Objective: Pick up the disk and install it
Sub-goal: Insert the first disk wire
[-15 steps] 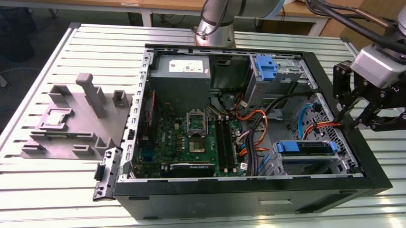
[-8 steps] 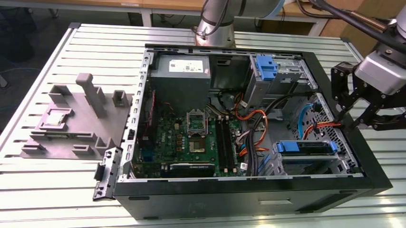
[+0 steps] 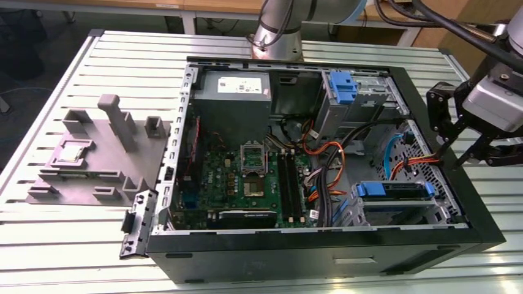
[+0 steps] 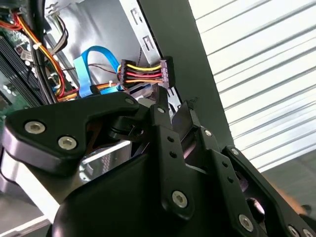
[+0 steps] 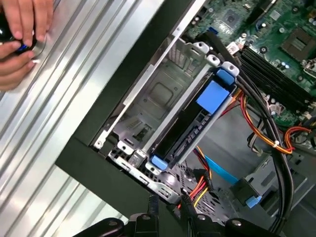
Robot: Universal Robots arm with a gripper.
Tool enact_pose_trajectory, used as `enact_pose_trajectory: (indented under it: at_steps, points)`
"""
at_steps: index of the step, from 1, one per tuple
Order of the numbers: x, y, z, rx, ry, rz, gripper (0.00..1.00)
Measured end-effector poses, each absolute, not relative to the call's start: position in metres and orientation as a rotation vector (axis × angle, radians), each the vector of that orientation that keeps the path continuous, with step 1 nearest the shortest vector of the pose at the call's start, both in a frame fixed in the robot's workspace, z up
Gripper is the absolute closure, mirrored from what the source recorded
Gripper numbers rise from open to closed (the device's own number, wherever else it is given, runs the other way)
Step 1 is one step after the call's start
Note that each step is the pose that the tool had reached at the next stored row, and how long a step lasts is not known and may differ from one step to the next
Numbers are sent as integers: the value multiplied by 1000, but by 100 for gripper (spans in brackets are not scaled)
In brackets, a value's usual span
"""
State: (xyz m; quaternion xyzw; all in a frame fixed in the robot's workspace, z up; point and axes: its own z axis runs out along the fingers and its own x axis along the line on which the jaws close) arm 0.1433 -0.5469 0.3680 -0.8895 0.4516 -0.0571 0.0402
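The disk (image 3: 392, 190), framed by its bright blue bracket, sits in the drive cage at the corner of the open computer case (image 3: 327, 251) on the exterior view's right. In the first wrist view the disk (image 5: 183, 136) shows edge-on in the metal cage, its blue tabs at both ends. My gripper (image 3: 456, 160) hangs over the case's right wall, just beyond the disk. It stands open with a narrow gap and nothing in it, fingertips (image 5: 153, 210) apart from the cage. In the second wrist view the gripper (image 4: 172, 106) points at a loose power connector (image 4: 145, 73).
A person's hand (image 5: 19, 39) rests on the slatted table beside the case, holding something small. Orange and black cables (image 3: 327, 162) cross the case floor beside the motherboard (image 3: 245, 177). A second blue bracket (image 3: 343, 86) sits in the upper cage. A grey fixture (image 3: 90, 156) stands at the exterior view's left.
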Motion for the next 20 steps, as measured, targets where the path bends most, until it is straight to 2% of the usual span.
enact_pose_trajectory:
  at_steps: [13, 20]
  points:
    - [143, -547, 363, -2799, 1222, -209, 69]
    - [142, -546, 360, -2833, 1128, -207, 69]
